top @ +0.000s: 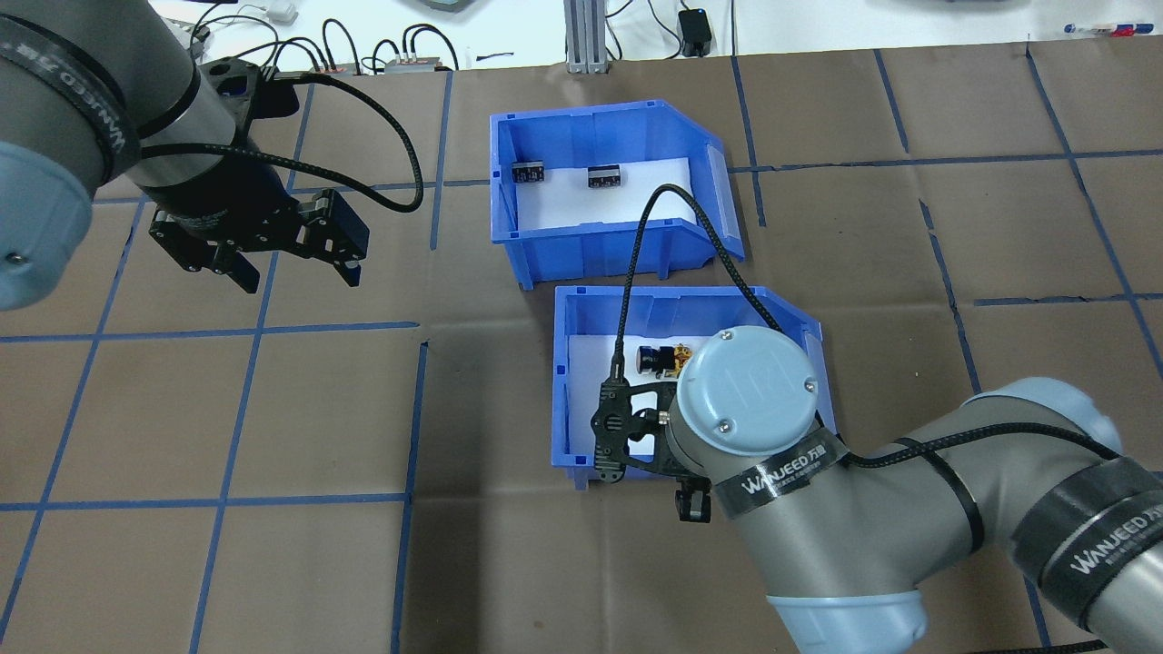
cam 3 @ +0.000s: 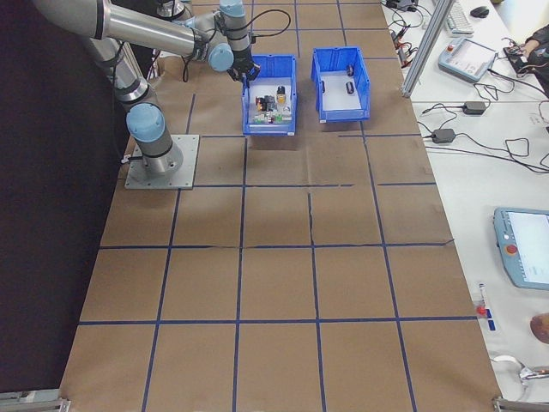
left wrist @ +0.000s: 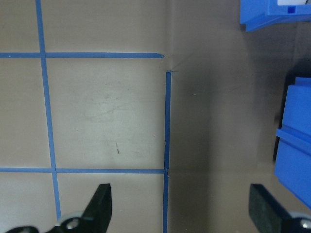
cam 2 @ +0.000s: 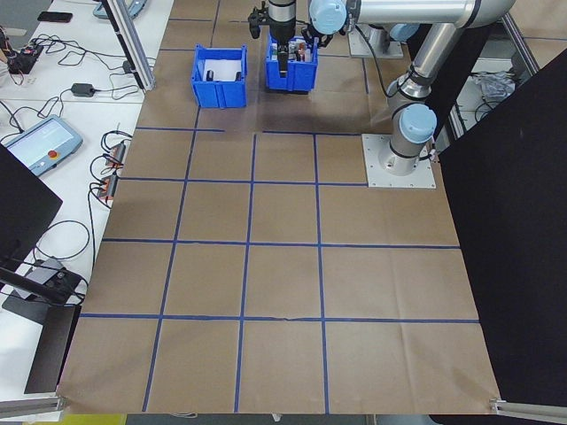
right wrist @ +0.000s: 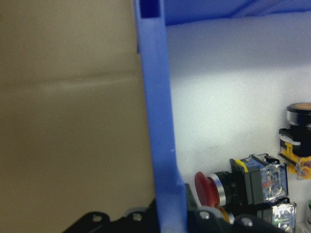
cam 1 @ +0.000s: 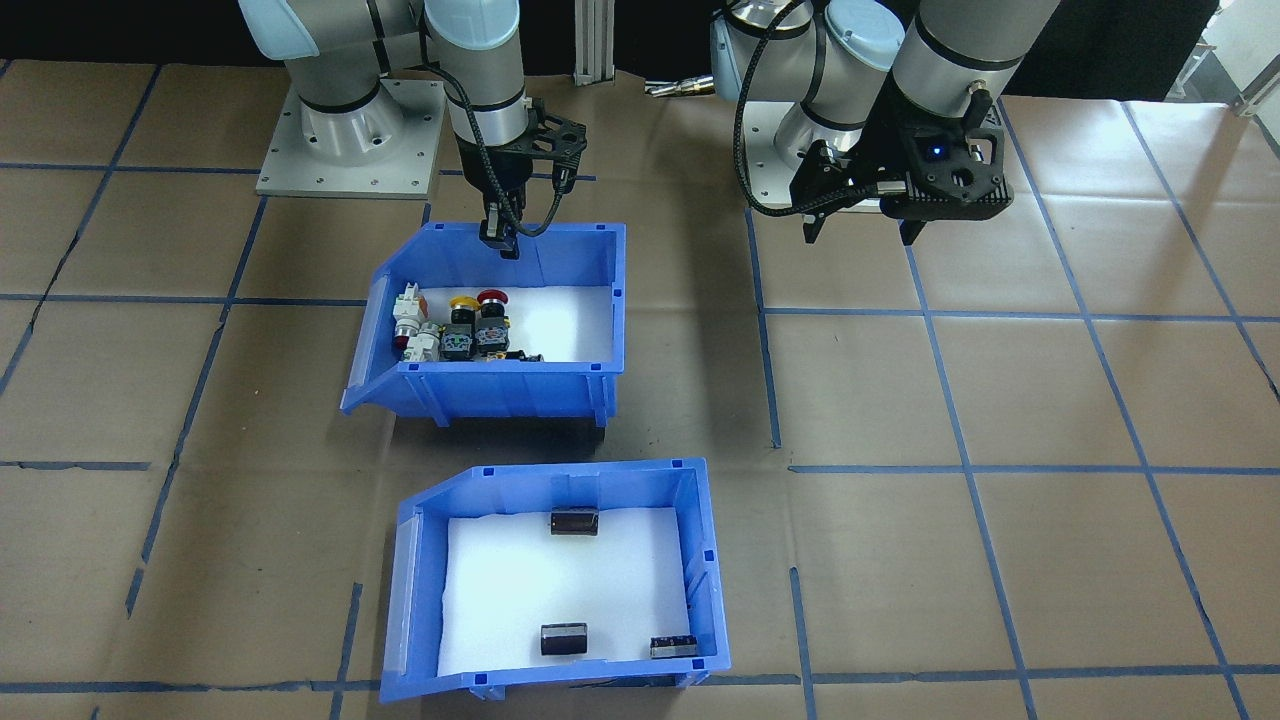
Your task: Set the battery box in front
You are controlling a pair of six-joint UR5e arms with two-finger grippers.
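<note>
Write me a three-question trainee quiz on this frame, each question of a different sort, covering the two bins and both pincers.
1. Fill in: in the front-facing view, the battery box holds ___ batteries.
2. True or false: the left pincer is shut on a bin.
3. Multiple choice: the right pincer sits astride a wall of
A. the battery box
B. the switch bin
C. nothing

Key
1. three
2. False: it is open and holds nothing, off to the side of both bins.
3. B: the right wrist view shows the blue wall between its fingers, with the switches just inside.
</note>
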